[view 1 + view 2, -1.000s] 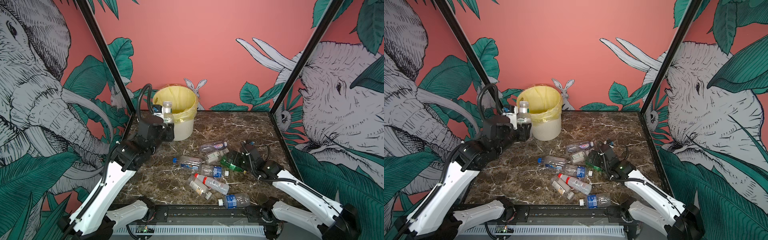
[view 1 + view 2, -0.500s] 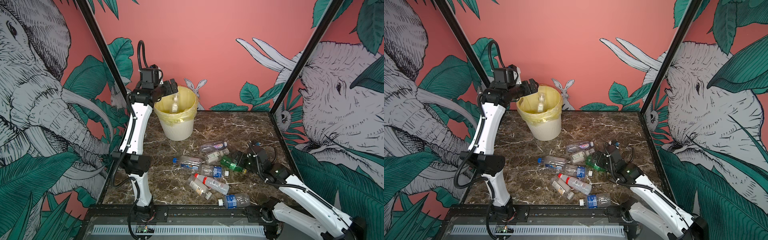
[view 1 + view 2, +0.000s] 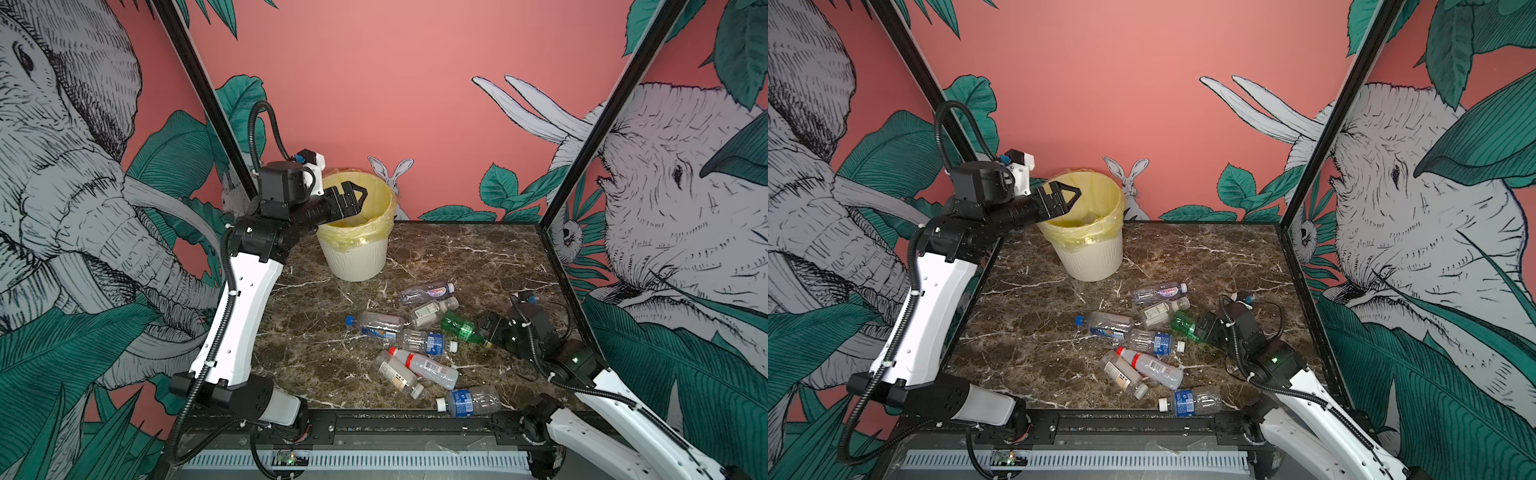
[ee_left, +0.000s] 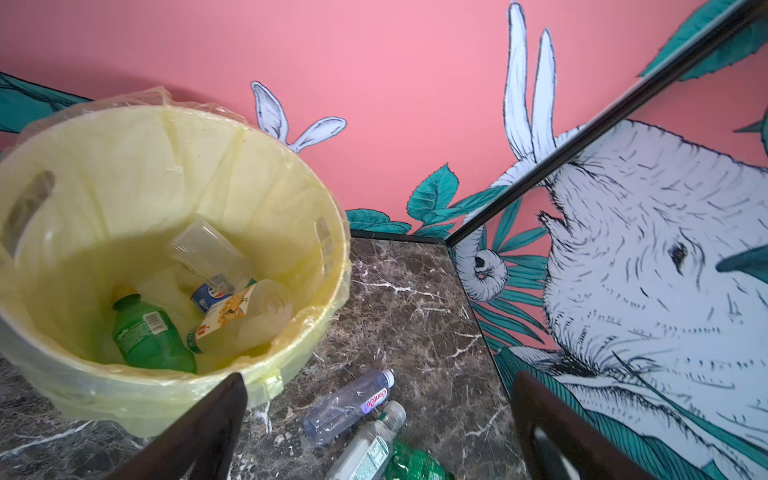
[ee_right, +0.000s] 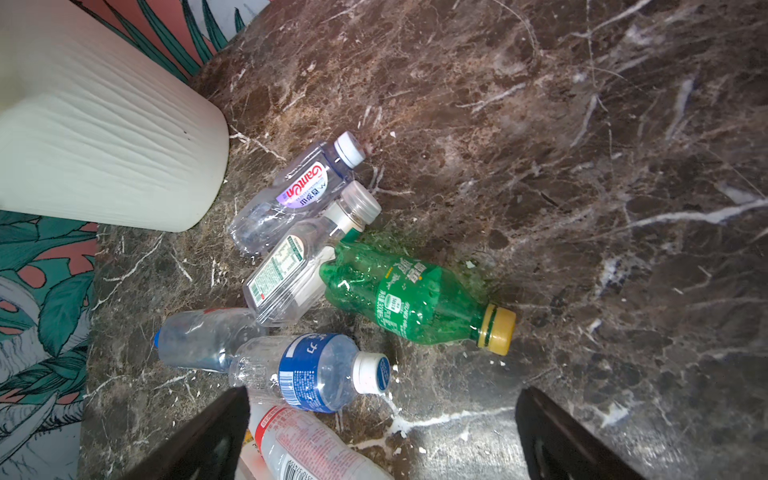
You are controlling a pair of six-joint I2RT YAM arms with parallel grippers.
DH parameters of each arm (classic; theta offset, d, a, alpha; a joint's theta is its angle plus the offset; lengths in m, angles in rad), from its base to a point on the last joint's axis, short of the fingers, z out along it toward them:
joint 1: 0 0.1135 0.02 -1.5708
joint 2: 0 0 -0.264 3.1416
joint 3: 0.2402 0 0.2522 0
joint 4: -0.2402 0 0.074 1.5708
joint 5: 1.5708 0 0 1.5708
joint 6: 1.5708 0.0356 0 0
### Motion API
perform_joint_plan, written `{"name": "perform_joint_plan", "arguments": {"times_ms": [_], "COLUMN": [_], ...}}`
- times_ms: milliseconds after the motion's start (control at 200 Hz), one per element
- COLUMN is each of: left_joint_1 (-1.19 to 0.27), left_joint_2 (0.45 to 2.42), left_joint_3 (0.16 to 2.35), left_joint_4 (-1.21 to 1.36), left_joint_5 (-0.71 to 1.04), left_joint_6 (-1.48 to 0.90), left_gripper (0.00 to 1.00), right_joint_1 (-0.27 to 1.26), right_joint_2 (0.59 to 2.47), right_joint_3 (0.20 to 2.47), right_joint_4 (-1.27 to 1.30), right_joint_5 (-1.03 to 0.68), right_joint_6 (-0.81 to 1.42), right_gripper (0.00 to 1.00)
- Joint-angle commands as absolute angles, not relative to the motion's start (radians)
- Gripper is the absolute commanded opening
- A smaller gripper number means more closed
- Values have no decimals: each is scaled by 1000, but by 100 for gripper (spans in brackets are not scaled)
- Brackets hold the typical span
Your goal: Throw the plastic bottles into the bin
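My left gripper (image 3: 353,199) hangs spread wide and empty above the bin (image 3: 357,262), where bottles (image 3: 428,368) go. My right gripper (image 3: 490,328), spread wide too, waits beside the green bottle (image 5: 411,299) to grab it.

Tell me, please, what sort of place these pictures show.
Probably a staged robot test booth: a dark brown marble-patterned tabletop boxed in by pink printed wall panels of elephants and leaves, with a white-shelled left arm and right arm mounted on a black metal rail in front.
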State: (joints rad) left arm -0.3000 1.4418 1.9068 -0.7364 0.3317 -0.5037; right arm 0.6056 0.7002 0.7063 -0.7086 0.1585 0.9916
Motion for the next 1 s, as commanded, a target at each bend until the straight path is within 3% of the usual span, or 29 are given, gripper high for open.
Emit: {"name": "perform_joint_plan", "arguments": {"times_ms": [0,240,995], "left_joint_1": [-326,-407,-512], "left_joint_2": [1420,1332,1163], "left_joint_3": [1854,1731,1345], "left_joint_4": [-740,-741,-722], "left_joint_5": [366,363,429], "left_joint_6": [-475,-463,-438], "left_gripper": [100,100,100], "right_joint_1": [600,600,600], "right_joint_2": [679,686,1058], "right_joint_3": [696,675,851], "right_joint_4": [-770,-751,-757], "right_joint_5": [204,195,183], "right_joint_6": [1047,1005,621], "right_gripper": [99,100,99]}}
